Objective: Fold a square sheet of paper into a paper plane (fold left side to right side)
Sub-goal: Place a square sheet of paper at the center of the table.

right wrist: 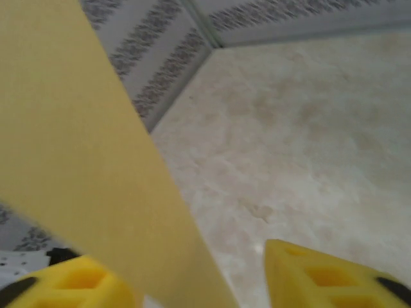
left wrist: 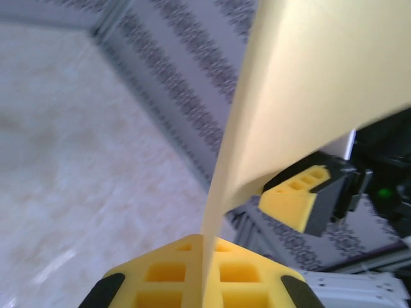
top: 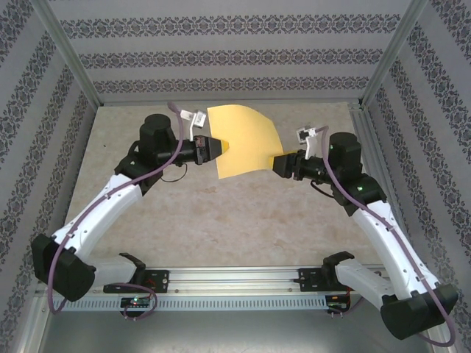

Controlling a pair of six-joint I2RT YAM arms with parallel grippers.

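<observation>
The square sheet of paper [top: 246, 140], yellow-orange, hangs curved above the table between both arms. My left gripper [top: 217, 147] is shut on its left edge; in the left wrist view the sheet [left wrist: 321, 77] rises out of the closed yellow pads [left wrist: 207, 247]. My right gripper [top: 278, 163] stands open at the sheet's lower right corner. In the right wrist view the paper [right wrist: 77, 147] lies against the left finger [right wrist: 77, 279], with a wide gap to the right finger [right wrist: 321, 276]. The paper plane is out of view.
Beige table [top: 221, 213] lies below the sheet. Patterned walls [top: 221, 59] close in the back and sides, with metal corner posts. A metal rail [top: 235, 283] carrying both arm bases runs along the near edge. The right gripper's pad [left wrist: 298, 199] shows behind the sheet.
</observation>
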